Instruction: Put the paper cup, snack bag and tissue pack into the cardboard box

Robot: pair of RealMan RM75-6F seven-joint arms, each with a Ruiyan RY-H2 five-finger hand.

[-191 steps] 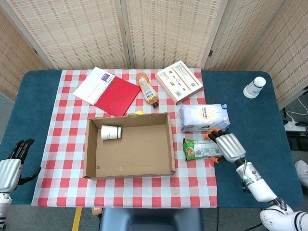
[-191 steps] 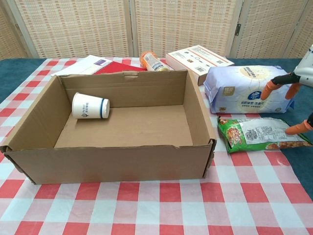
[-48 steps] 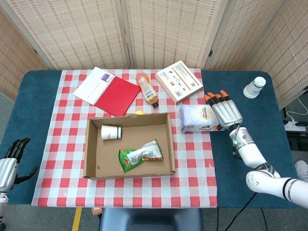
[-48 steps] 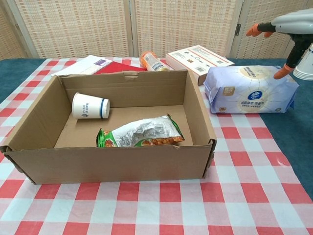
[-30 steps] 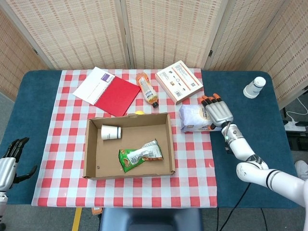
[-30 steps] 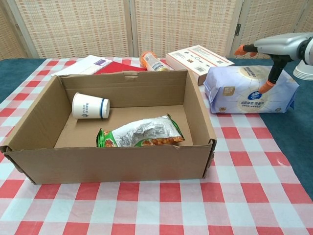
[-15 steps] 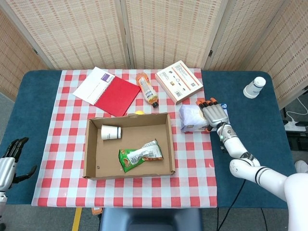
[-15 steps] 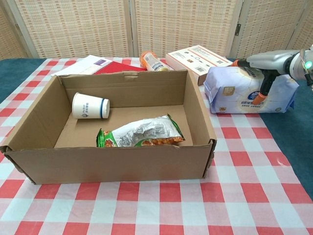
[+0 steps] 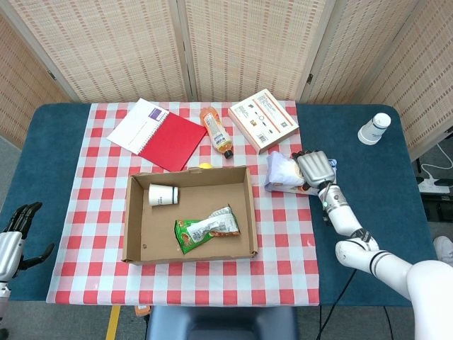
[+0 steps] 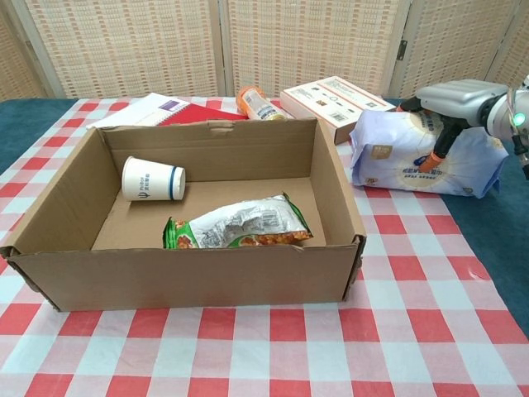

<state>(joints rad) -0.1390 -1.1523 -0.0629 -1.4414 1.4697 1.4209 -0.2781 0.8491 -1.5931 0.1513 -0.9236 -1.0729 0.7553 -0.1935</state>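
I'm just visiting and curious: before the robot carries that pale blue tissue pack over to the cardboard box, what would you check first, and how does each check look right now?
1. Right hand grips the pale blue plastic tissue pack: ok, fingers wrap its top and one end looks tilted up.
2. Grip firm enough to carry: cannot tell.
3. Room left in the open brown cardboard box: ok, bare floor shows in front.
4. White paper cup inside the box: ok, lying on its side.
5. Green snack bag inside the box: ok.
6. Left hand out of the way: ok, at the table's far left edge.
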